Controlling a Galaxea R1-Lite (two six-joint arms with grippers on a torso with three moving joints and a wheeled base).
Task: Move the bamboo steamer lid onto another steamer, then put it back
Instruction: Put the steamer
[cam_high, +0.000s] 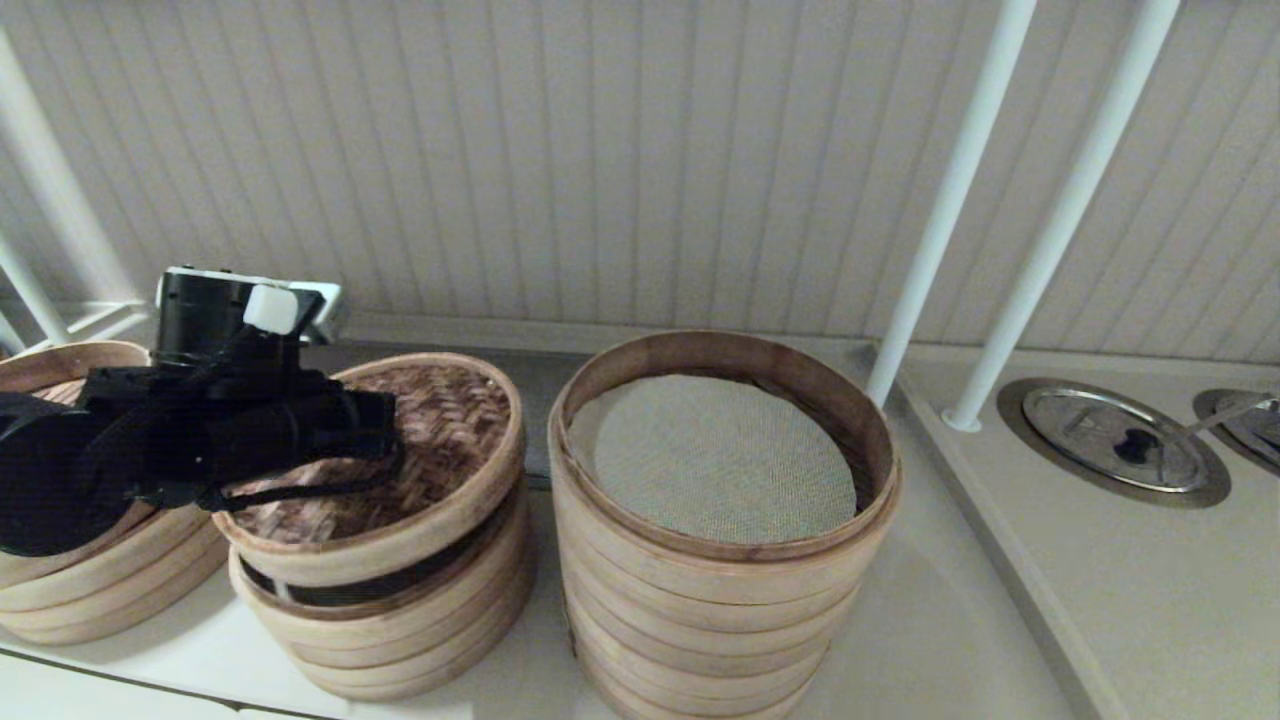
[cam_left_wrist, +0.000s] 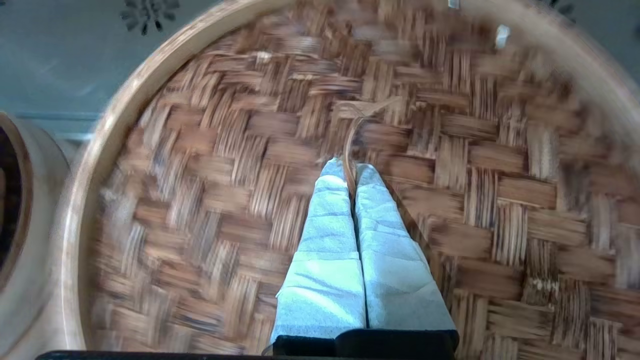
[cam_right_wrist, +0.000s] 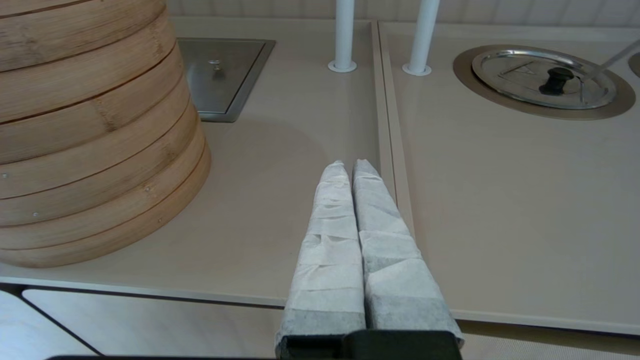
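Bamboo rings, about six, form the tallest steamer, its beige mesh liner uncovered. Beside it the bamboo steamer lid sits tilted above a shorter stack, rim lifted. Only the left wrist view shows the left gripper pinched on the lid's thin handle loop. The right gripper, fingers together and empty, hovers over bare counter.

dim even light | soft shadows | left wrist motion-blurred
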